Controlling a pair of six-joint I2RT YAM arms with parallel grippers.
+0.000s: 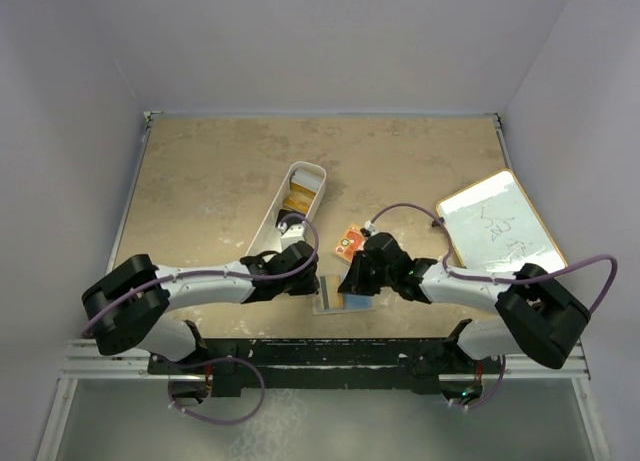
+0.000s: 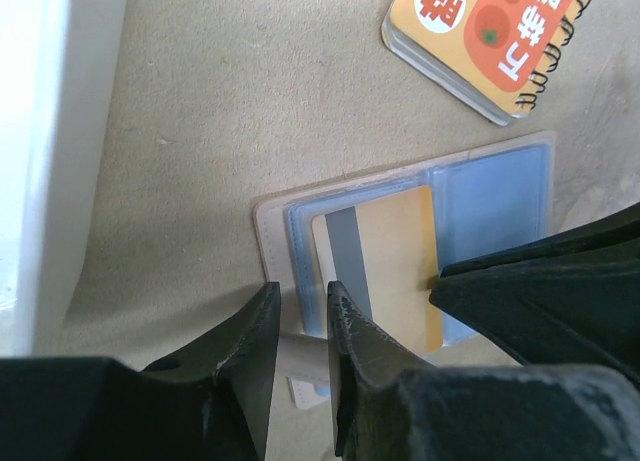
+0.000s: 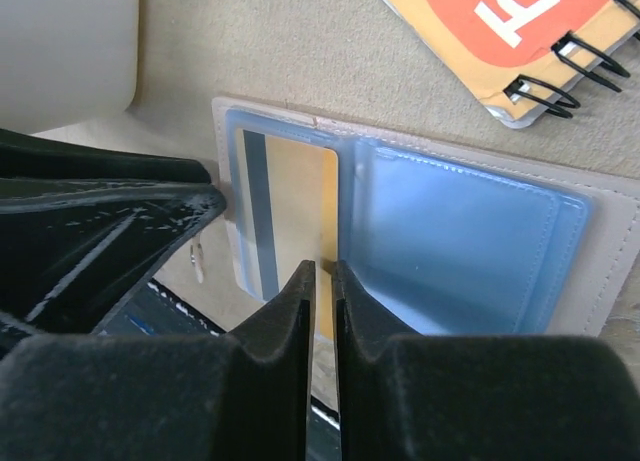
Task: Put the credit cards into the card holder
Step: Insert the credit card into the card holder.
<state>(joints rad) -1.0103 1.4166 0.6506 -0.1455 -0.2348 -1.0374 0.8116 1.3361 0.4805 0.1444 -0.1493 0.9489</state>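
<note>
The holder [image 2: 270,236] lies open and flat on the table [image 2: 230,101], right under the tips of both claws, its clear blue sleeves facing up. The left claw [image 2: 302,296] has its fingers slightly spread, with a narrow gap between them and nothing in it. Its tips hang over the holder's near left edge, but whether they press on it I cannot tell. Just ahead and to the right of those tips lies a gold card [image 3: 295,196] with a grey stripe, resting on the holder's left half. Whether its far end sits under the plastic I cannot tell. The right claw [image 3: 322,271] reaches in from the left claw's right. Its fingers are drawn almost together on the card's near edge, and a sliver of gold shows in the slit between them, but the card lies flat below them, not pinched. Ahead and to the right of the right claw, the holder's other half shows only blue sleeves. To this claw's left, the dark tip of the left claw sits at the holder's left edge. A spiral notebook [image 2: 490,41] with an orange cover lies farther ahead and to the right of both claws, apart from the holder. A white bin [image 2: 45,151] runs along the left claw's left side. A white board [image 1: 500,231] lies well off to the right claw's right.
</note>
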